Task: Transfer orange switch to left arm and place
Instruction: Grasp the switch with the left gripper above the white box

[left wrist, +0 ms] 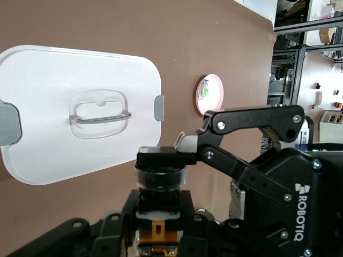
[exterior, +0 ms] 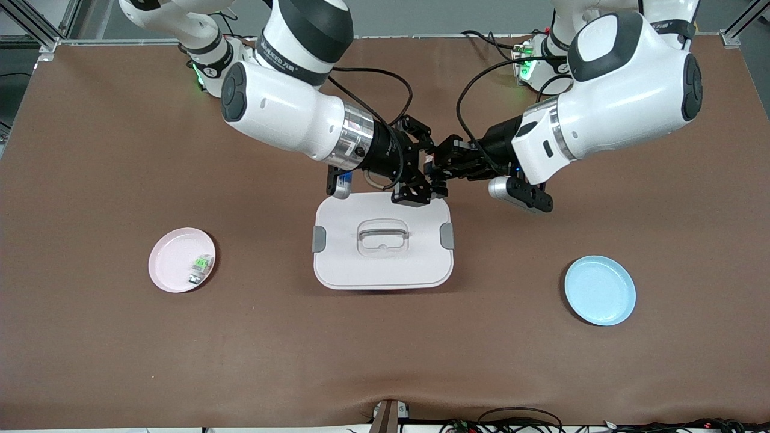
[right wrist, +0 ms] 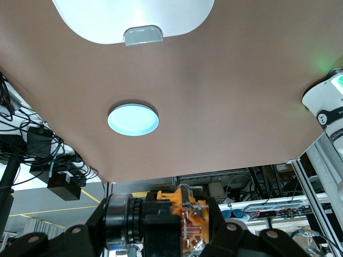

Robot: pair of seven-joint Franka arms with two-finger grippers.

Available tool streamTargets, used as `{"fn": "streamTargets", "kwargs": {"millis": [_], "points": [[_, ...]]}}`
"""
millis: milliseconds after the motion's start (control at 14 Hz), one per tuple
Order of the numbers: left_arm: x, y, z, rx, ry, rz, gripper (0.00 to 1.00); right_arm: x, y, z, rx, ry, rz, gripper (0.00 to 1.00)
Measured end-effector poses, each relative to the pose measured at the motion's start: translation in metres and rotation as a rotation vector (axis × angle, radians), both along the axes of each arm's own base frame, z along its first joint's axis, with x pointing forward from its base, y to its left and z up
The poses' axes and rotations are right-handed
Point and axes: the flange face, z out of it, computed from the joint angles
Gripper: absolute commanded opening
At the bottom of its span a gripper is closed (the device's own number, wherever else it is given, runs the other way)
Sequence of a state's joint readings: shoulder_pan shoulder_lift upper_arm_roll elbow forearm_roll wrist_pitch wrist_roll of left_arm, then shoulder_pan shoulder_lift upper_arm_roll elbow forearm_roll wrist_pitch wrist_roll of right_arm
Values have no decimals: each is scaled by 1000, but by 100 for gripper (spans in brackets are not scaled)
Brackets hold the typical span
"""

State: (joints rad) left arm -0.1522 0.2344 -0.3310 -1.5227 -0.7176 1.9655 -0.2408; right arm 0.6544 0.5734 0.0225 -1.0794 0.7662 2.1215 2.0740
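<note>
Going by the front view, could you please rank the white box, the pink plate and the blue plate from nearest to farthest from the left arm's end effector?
The left end effector meets the right one above the box's edge farthest from the camera.
1. White box: directly beneath it, mid-table.
2. Blue plate: toward the left arm's end of the table.
3. Pink plate: toward the right arm's end, holding a small green component.

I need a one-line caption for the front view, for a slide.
Handover above the box: right gripper and left gripper, both shut on the orange switch, between pink plate and blue plate.
</note>
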Motion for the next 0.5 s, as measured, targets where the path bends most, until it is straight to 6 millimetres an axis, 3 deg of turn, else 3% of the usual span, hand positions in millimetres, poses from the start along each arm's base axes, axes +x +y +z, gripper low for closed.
{"fn": "streamTargets", "kwargs": {"millis": [285,356,427,498], "points": [[0,0,0,17,-6,-8,0,-1,2,-2,1,1,1,0],[-1,1,0,27,-9,-14,0,-1,4,-3,0,2,2,7],[-1,1,0,37,-12,-18,0,-2,5,-5,1,2,2,74],[-1,1,0,44,-15,-20,0,-2,6,-5,1,1,0,100]]}}
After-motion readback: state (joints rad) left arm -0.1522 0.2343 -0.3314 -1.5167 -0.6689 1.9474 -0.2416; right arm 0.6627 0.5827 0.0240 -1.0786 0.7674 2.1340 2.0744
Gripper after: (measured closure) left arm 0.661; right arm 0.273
